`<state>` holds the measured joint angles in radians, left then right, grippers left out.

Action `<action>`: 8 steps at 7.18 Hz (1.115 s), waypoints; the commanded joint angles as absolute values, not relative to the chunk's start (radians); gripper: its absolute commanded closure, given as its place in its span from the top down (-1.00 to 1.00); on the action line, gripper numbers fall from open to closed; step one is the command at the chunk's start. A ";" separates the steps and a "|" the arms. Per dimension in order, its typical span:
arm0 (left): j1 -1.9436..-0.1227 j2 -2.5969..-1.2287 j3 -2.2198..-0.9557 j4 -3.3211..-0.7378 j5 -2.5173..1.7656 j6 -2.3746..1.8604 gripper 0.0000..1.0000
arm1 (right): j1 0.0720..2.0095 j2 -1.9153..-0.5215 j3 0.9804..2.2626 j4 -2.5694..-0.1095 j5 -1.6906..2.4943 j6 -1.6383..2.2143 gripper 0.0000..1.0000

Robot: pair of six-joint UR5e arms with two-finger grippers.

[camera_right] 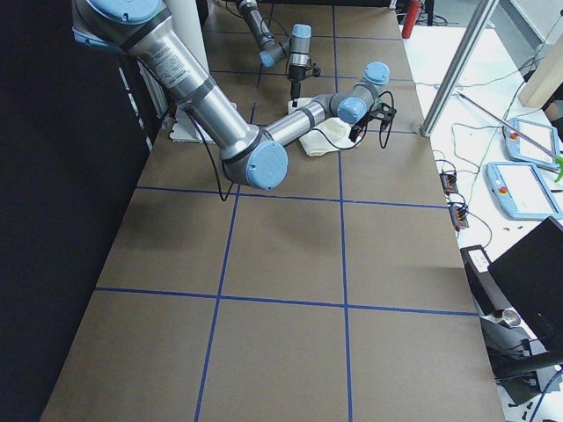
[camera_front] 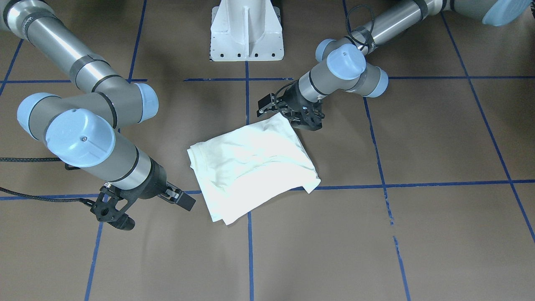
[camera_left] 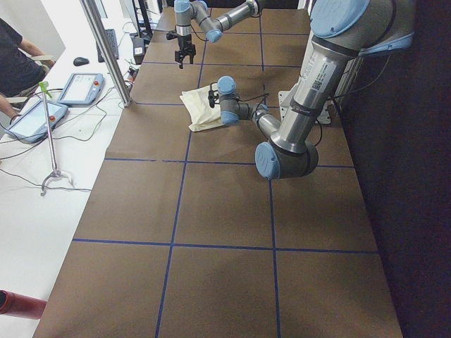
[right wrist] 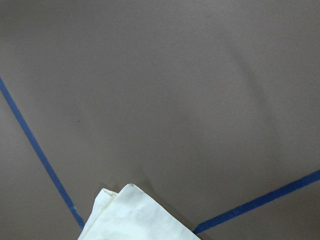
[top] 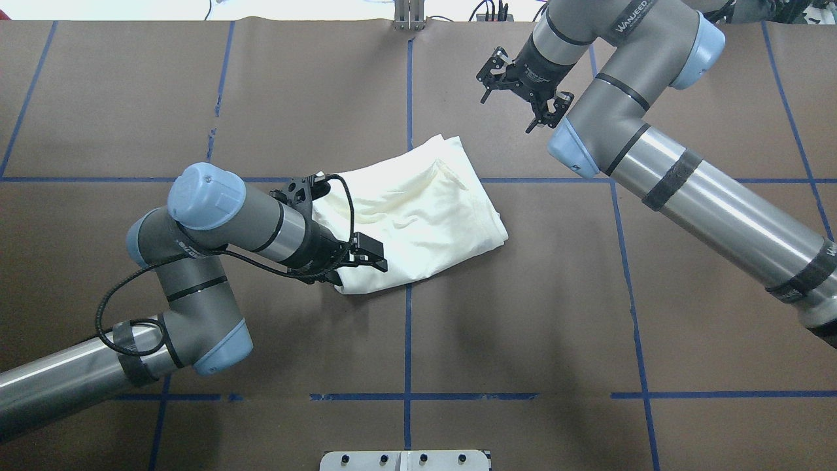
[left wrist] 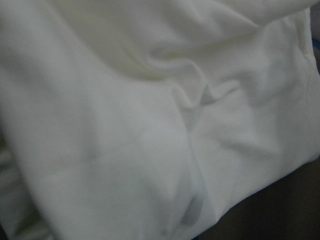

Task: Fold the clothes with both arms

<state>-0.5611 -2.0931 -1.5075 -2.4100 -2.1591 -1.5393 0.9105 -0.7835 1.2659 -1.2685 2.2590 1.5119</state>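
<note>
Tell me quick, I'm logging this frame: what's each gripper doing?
Left gripper: at the edge of the shirt; open, not gripping.
Right gripper: open, holding nothing, clear of the shirt.

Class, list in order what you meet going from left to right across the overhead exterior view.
left arm → folded cream T-shirt → right gripper → right arm

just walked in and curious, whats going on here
A white shirt lies as a folded bundle on a brown table, partway through a folding job. The robot's left hand is down at one edge of it; it is open, not gripping. The right hand is open and empty, off to the side.
</note>
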 commanded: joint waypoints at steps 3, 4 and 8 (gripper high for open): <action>-0.774 -2.040 -1.540 -2.367 -2.306 -1.416 1.00 | 0.832 -0.784 1.314 -1.279 2.220 1.523 1.00; -0.851 -2.040 -1.537 -2.364 -2.350 -1.357 1.00 | 0.746 -0.788 1.337 -1.308 2.138 1.516 1.00; -0.942 -2.000 -1.540 -2.278 -2.355 -1.187 1.00 | 0.625 -0.737 1.327 -1.408 1.952 1.217 1.00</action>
<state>-0.9329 -2.0108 -1.5383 -2.2851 -2.3538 -1.2065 0.6481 -0.7649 1.3365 -1.3554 1.9888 1.3145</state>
